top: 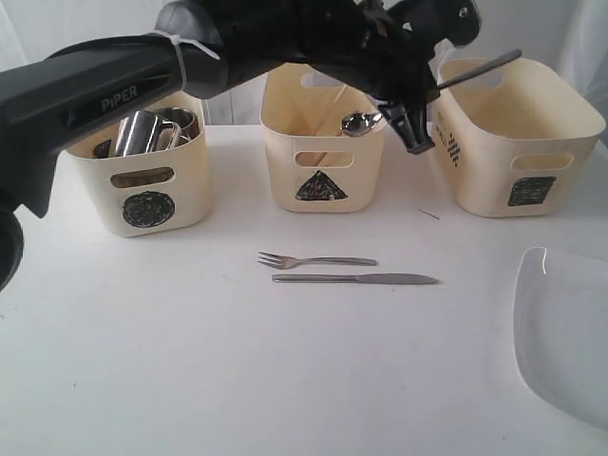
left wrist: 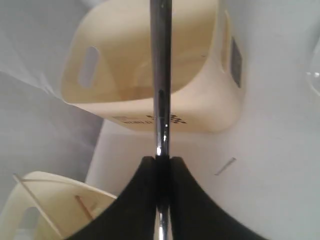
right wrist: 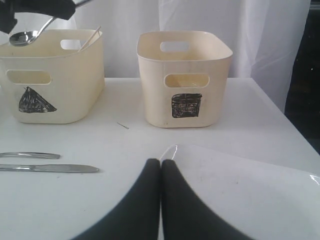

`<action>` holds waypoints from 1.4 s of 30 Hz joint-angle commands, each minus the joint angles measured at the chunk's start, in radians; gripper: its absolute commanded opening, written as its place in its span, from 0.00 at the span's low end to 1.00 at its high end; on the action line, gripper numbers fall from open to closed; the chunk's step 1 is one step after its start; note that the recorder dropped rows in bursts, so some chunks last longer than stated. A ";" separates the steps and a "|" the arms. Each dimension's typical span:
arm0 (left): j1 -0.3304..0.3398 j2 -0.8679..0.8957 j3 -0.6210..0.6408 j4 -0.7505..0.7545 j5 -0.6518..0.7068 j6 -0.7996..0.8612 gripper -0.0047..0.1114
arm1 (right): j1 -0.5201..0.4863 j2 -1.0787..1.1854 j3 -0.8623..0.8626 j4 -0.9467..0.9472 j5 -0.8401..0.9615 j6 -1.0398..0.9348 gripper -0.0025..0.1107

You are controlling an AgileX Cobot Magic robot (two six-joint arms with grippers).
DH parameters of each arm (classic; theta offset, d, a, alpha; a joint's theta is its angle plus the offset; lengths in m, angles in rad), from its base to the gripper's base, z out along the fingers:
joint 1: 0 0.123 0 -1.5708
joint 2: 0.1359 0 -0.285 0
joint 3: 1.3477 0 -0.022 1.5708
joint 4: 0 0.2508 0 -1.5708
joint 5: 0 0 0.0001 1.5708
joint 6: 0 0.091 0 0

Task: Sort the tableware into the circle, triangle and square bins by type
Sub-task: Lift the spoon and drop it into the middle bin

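My left gripper (left wrist: 161, 162) was clamped on the spoon (top: 357, 123), holding its bowl above the triangle bin (top: 285, 142) midway along the tabletop's (top: 190, 332) far edge. My right gripper (right wrist: 160, 162), fingers together and empty, hovered beside the clear plate (right wrist: 240, 185).

The spoon (top: 359, 123), fork (top: 313, 260) and mugs (top: 141, 133) are mirror-bright metal; the knife (top: 356, 278) is shiny too. The circle bin (top: 180, 204), triangle bin (top: 280, 180) and square bin (top: 570, 142) are smooth matt plastic. The plate (top: 570, 332) is clear and glossy, the table (top: 190, 361) matt.
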 commanded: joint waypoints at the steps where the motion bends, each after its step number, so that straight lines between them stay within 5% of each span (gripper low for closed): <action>1: 0.024 0.015 0.000 0.020 -0.147 0.010 0.04 | 0.002 -0.007 0.006 -0.003 -0.007 -0.002 0.02; 14: 0.047 0.067 0.000 0.058 -0.189 0.027 0.04 | 0.002 -0.007 0.006 -0.003 -0.007 -0.002 0.02; 25: 0.084 0.136 0.000 0.052 -0.351 0.025 0.04 | 0.002 -0.007 0.006 -0.003 -0.009 -0.002 0.02; 37: 0.120 0.138 0.000 0.026 -0.316 0.022 0.04 | 0.002 -0.007 0.006 -0.003 -0.009 -0.002 0.02; 42: 0.120 0.138 0.000 -0.022 -0.305 0.022 0.21 | 0.002 -0.007 0.006 -0.003 -0.009 -0.002 0.02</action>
